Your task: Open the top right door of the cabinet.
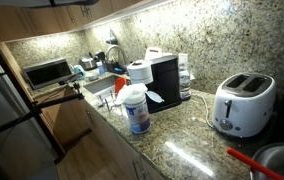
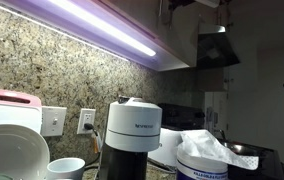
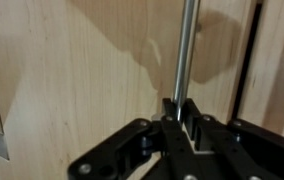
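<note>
While the top right door (image 3: pixel 82 70) of the cabinet (image 3: pixel 279 60) is yet to be swung open, its silver handle (image 3: pixel 187 45) is held clenched in the hand (image 3: pixel 181 116).
In the wrist view the bar's long axis is seen running straight up the picture from between the fingers, which are closed on its lower end. The wooden door face lies directly behind. A dark seam is shown just beside the bar, so a pull away from the face is judged necessary.
</note>
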